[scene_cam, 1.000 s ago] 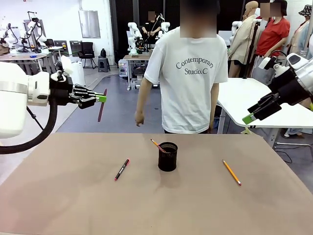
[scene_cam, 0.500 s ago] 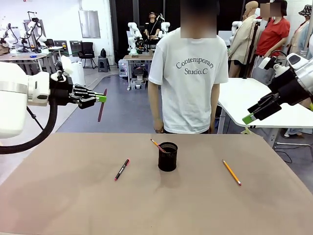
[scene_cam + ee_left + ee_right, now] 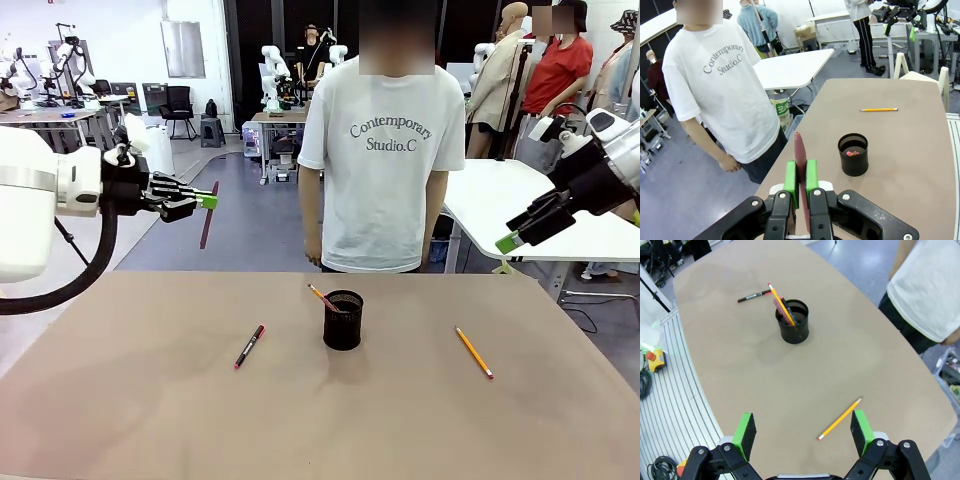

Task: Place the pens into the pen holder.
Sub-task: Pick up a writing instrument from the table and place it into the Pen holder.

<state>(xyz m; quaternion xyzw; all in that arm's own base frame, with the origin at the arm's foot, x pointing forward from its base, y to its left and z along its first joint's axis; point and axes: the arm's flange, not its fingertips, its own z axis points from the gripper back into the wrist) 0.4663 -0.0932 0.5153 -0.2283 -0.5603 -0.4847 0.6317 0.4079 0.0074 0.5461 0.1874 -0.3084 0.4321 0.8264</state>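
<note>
The black mesh pen holder (image 3: 343,320) stands mid-table with an orange pencil (image 3: 322,296) leaning out of it. The right wrist view shows the holder (image 3: 792,321) with that pencil and a pinkish stick (image 3: 782,304) in it. A black pen with red ends (image 3: 250,346) lies to its left and a yellow pencil (image 3: 474,352) to its right. My left gripper (image 3: 205,200) hovers high over the far left edge, shut on a dark pinkish-red pen (image 3: 208,218), which stands between the green pads (image 3: 800,155). My right gripper (image 3: 510,240) hangs open high at the right, above the yellow pencil (image 3: 840,418).
A person in a white T-shirt (image 3: 385,150) stands at the far edge behind the holder, arms down. The brown table (image 3: 320,430) is bare toward the front. A white table (image 3: 500,200) stands off to the back right.
The person's arm has dropped to the side and the body shifted slightly. Both arms and all pens stay where they were.
</note>
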